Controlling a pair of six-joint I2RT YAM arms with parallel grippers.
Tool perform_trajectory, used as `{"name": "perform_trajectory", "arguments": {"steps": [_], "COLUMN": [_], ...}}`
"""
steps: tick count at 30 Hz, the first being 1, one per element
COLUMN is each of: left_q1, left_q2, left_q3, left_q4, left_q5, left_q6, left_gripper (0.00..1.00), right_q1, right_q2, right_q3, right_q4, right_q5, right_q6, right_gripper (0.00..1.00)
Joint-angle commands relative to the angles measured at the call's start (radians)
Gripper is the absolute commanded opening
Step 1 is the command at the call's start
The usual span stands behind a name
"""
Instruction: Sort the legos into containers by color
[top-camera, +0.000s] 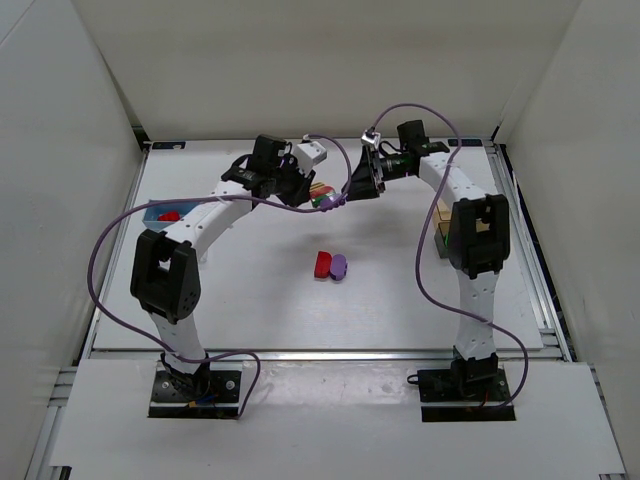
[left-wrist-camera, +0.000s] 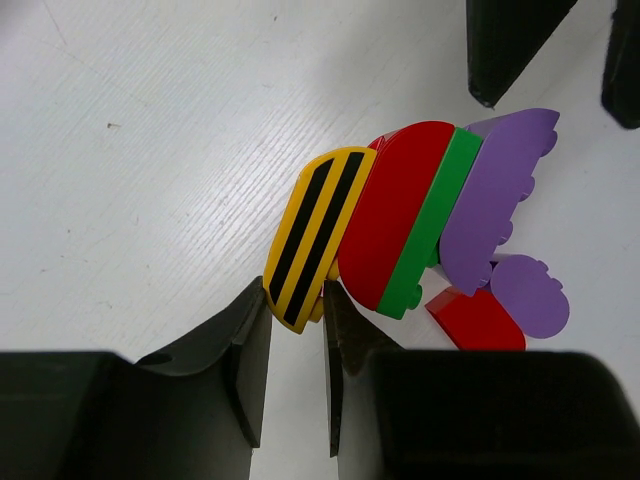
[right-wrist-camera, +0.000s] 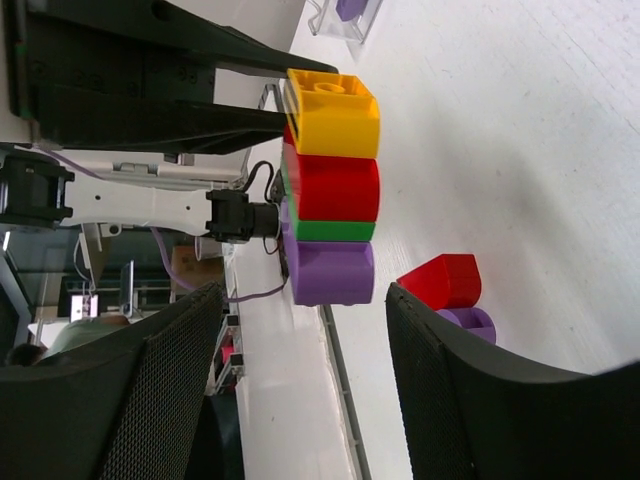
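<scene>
Lego stack (right-wrist-camera: 330, 190): yellow end clamped in left claw (left-wrist-camera: 297, 300); right claw (right-wrist-camera: 303, 297) apart, flanking purple end.

The left gripper (left-wrist-camera: 297, 308) pinches the striped yellow block (left-wrist-camera: 315, 235), whose right side joins a red block (left-wrist-camera: 395, 215), green block (left-wrist-camera: 437, 228) and purple block (left-wrist-camera: 497, 195) in turn.

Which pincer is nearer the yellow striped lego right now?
Left. The left pincer is shut on the end of the yellow striped lego. The right pincer is open just short of the purple lego, at the opposite end of the stack.
</scene>
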Motion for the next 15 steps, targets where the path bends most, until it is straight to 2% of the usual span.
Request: {"name": "perform_trajectory", "arguments": {"steps": [1,10,12,13,15], "left_q1": [0.001,0.001,-0.001,0.001,-0.001], "left_q2": [-0.066,-0.051,-0.049,-0.049,-0.046], "left_q3": [0.051,0.074,0.073,0.073,0.073], "left_q4": [0.022,0.019,0.016,0.018,0.019], "left_q5": [0.027,0.039,0.042,0.045,0.045], "left_q6": [-0.007,-0.012,-0.015,-0.015,-0.018], "left_gripper": [0.1,0.1,0.1,0.1,0.1], "right_q1": [0.011,0.04,0.044,0.048,0.051], "right_q2": [0.014,0.035,0.038,0.04,0.041], "right_q3": [0.045,0.059,0.065,0.065,0.066], "right_q4": [-0.013,0.018,0.024,0.027,0.039], "right_q5": [-0.006,-0.015,-0.025,-0.027,-0.036], "right_q6": [-0.022,-0.001,0.009,0.012,0.022], "right_gripper": [0.7,0.7,0.66,0.6,0.54]}}
